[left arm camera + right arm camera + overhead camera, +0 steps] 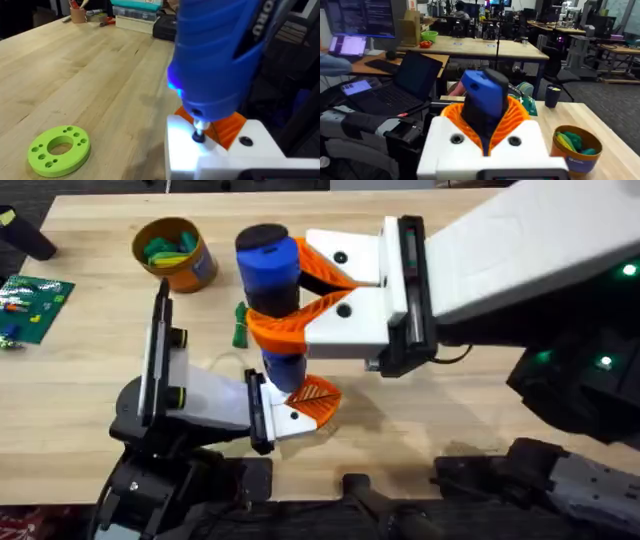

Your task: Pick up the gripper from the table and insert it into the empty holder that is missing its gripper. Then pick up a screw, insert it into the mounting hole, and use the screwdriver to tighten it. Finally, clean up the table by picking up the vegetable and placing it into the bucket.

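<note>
Tightening well means keeping the screwdriver upright and its bit seated; the right gripper is clenched around its barrel, directly above the holder and the inserted orange gripper; the left fingers are closed; the left wrist view reveals the bit touching white plastic, hidden from overhead; overhead alone shows the vegetable lying near the bucket.

I note the thick cylindrical screwdriver is blue with a black round cap, clamped by ribbed orange jaws on white blocks of the right gripper. The small wedge-shaped plastic gripper is orange with a ribbed lattice face. The squat round bucket is orange-yellow, the light plank table pale wood, and I see a bright green ring-shaped disc.
</note>
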